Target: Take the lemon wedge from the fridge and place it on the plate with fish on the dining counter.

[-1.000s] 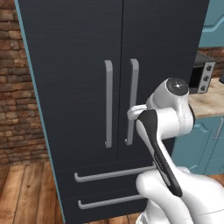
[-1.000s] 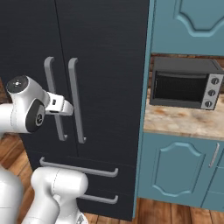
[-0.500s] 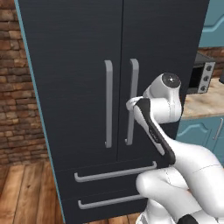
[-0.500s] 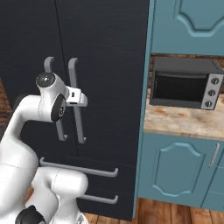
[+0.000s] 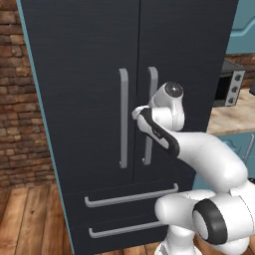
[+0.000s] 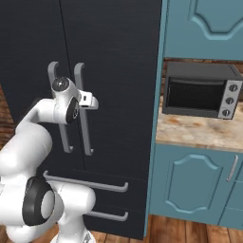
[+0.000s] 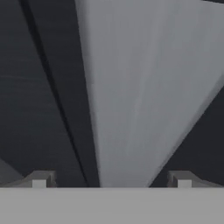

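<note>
Here the fridge (image 5: 99,74) stands with both upper doors and both lower drawers closed, so the lemon wedge cannot be seen. The arm reaches forward to the two grey bar handles at the middle of the doors. In the left base view the gripper (image 5: 136,112) sits at mid height between the left handle (image 5: 123,117) and the right handle (image 5: 151,99), close against the door seam. In the right base view the gripper (image 6: 92,101) lies at the right handle (image 6: 83,109), about a third of the way down the bar. In the hand view that right handle (image 7: 140,92) runs broad and pale up the middle, between the two fingertips (image 7: 40,179), which stand wide apart on either side of it without touching it. The dark door seam runs just left of the bar. To the right of the fridge, a toaster oven (image 6: 201,90) sits on a beige counter (image 6: 199,133) over teal cabinets (image 6: 190,182).
</note>
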